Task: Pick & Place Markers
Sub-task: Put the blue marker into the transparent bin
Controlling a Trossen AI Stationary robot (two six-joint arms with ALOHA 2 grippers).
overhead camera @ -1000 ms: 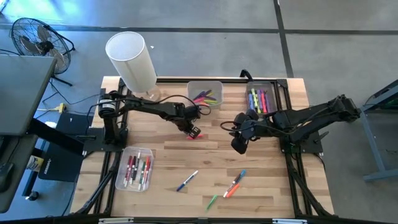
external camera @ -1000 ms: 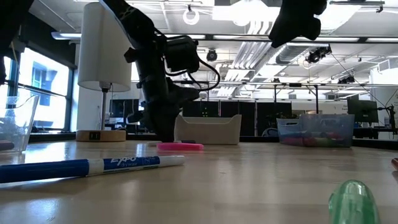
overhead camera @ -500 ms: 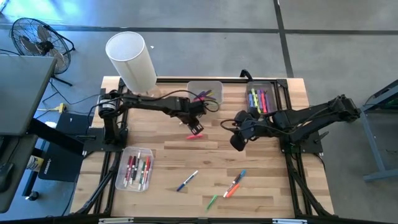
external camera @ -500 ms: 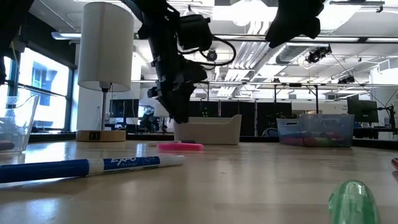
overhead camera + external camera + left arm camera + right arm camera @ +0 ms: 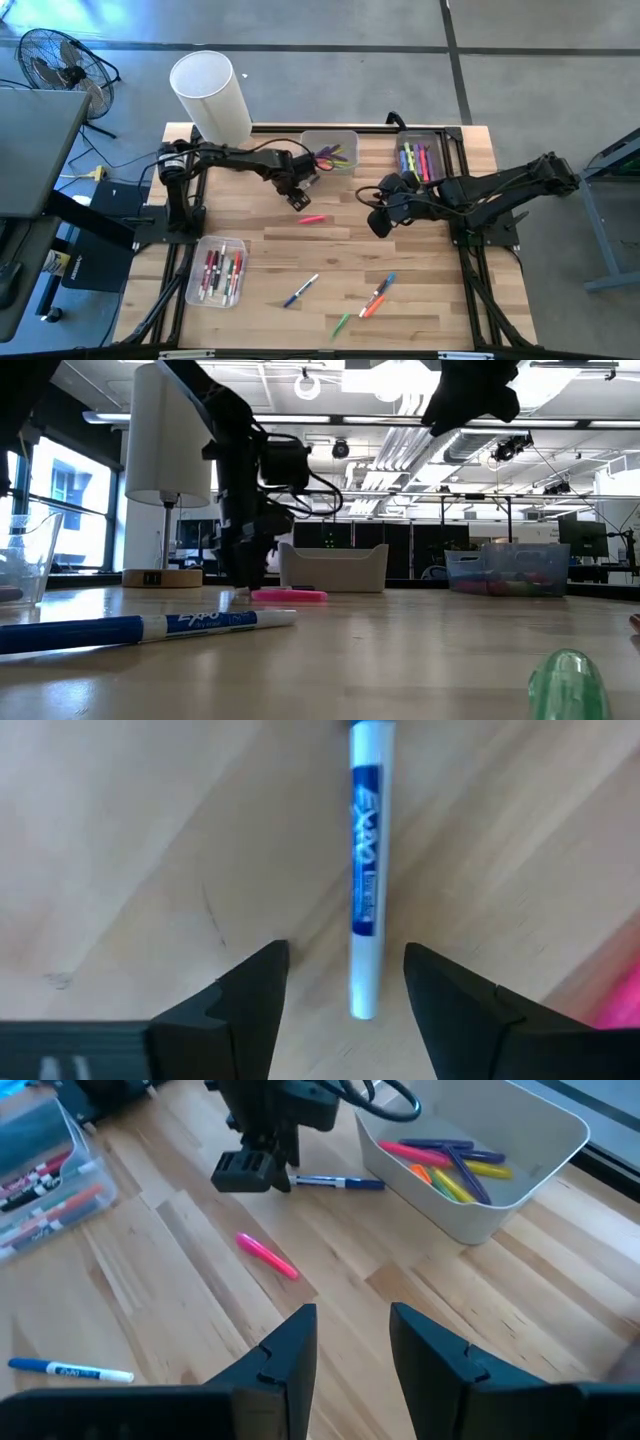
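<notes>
While the high view partly hides it under the left gripper (image 5: 297,190), the left wrist view shows a blue marker (image 5: 365,870) on the counter (image 5: 120,840) between the gripper's spread, empty fingers. From the right wrist, that marker (image 5: 338,1181) lies beside the white bin (image 5: 480,1155) of markers, the pink marker (image 5: 266,1255) nearer. The right gripper (image 5: 352,1340) is parted, empty. Since earlier, the left gripper has opened and moved off the pink marker.

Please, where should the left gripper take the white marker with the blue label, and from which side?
Grip the white marker at mid-barrel, from straight above, fingers across its width. It lies flat on the table with both long sides free, and the left gripper hangs open over it.
</notes>
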